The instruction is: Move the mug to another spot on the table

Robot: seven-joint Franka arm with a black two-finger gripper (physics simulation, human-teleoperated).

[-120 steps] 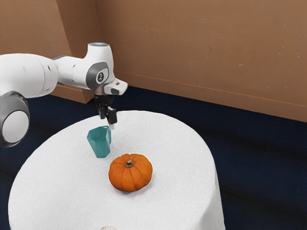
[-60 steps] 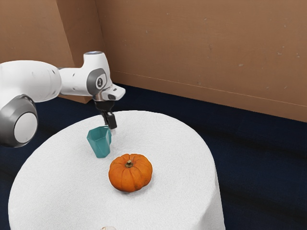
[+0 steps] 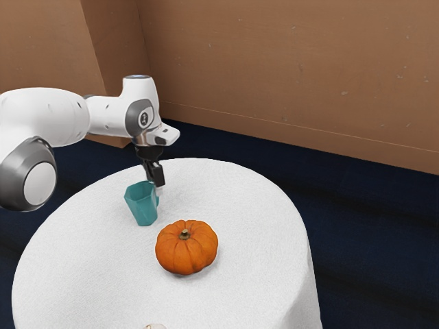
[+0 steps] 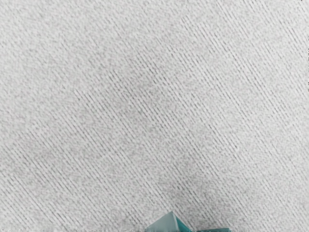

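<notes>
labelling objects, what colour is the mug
Teal. The mug shows best in the exterior view, standing on the white table.

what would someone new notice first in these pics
The bright orange pumpkin sits near the middle of the round white table. Beside it, toward the exterior view's left, stands a teal mug, with the arm's black hand right over its far rim.

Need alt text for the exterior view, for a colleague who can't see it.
The black gripper hangs at the far rim of a teal mug standing upright on a round white table. An orange pumpkin sits apart from it, nearer the camera.
</notes>
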